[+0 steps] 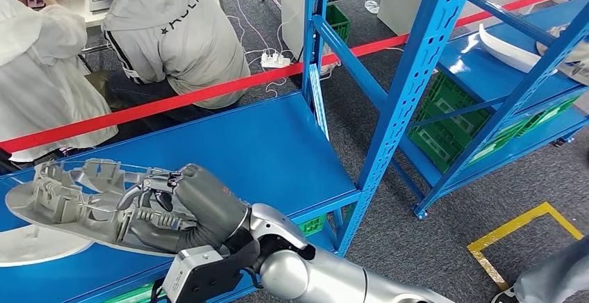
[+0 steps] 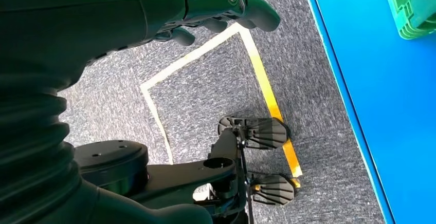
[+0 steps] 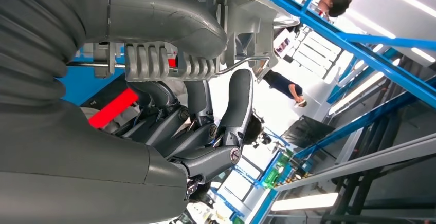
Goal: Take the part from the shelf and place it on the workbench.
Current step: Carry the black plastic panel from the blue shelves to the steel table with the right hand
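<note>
- Part, a grey moulded piece with ribs and clips on its upper face, was seen lying long-ways over the near end of the blue shelf board, held by the right hand.
- In the right wrist view, the right hand's fingers and thumb were both on the part's upper face, so the piece was pinched by its raised ribs, presumably to keep its long body from tipping.
- The grip was taken at the part's near end, judged to be the end most easily reached from the robot's stance.
- The left hand was hung low above the grey carpet, its fingers loosely curled around nothing; no role in the carry was apparent.
- A second pale piece was left on the board just beside the held one.
- Whether the part was already lifted free of the board could not be told.
- No workbench could be identified with certainty, so the task was judged to be at the taking stage, with placing not yet done.
- Two seated people were noted beyond a red tape line, well apart from the arm.
</note>
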